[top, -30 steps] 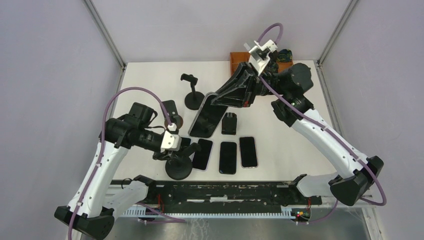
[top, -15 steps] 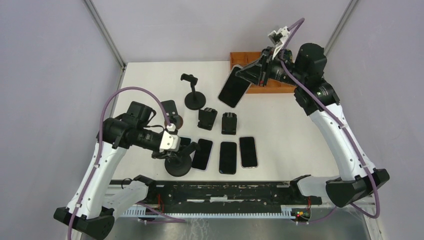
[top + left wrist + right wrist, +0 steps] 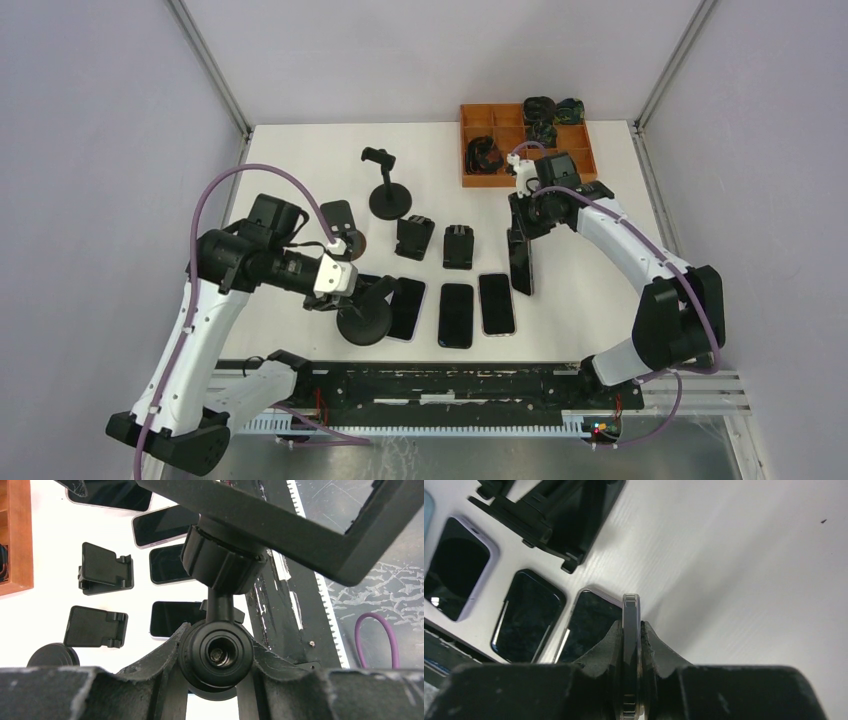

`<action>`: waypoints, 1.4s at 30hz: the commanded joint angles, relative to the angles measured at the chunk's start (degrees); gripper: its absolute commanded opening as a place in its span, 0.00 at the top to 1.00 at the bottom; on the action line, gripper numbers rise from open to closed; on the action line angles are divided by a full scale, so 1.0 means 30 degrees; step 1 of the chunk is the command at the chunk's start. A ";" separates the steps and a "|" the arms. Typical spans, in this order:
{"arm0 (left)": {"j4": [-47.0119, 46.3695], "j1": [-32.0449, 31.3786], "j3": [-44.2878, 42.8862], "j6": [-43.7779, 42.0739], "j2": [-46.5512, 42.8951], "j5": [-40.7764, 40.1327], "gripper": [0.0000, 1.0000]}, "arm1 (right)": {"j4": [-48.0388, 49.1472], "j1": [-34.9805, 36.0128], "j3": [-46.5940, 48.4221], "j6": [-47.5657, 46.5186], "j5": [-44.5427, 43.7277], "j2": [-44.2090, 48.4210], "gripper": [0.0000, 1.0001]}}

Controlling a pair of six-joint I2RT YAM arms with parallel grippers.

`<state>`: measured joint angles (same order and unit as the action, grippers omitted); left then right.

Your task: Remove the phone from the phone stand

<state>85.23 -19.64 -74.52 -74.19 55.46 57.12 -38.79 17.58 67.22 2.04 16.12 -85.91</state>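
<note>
Phone (image 3: 521,265): dark and slim, held upright and edge-on between the right fingers (image 3: 606,650), which are closed narrowly on its two flat faces. It is out of the stand and placed over the table (image 3: 300,160), just right of a row of flat phones and well apart from the phone stand; whether its lower end touches the table cannot be told. Phone stand (image 3: 363,322): black, with a round base, a stem, a threaded knob and a clamp bracket. It is gripped by the left fingers (image 3: 155,662), which are closed at a middling width around the round joint below the knob. It is located at the near left of the table, its base over the leftmost flat phone. Four phones (image 3: 456,315): laid flat, screens up, side by side near the front edge. Two folding stands (image 3: 458,246): small and black, set just behind that row. Tall stand (image 3: 383,185): black, upright on a round base, set further back. Wooden tray (image 3: 465,145): divided into compartments, with small dark items in several, placed at the far right corner of the table.
</note>
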 commanded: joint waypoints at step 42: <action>-0.0436 -0.0046 -0.0404 -0.0536 0.0082 0.2199 0.98 | 0.3914 0.0935 0.0957 0.2023 0.0289 0.4604 0.02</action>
<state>85.23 -19.64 -74.52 -74.19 55.81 59.09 -28.42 15.79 65.67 5.04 5.69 -78.54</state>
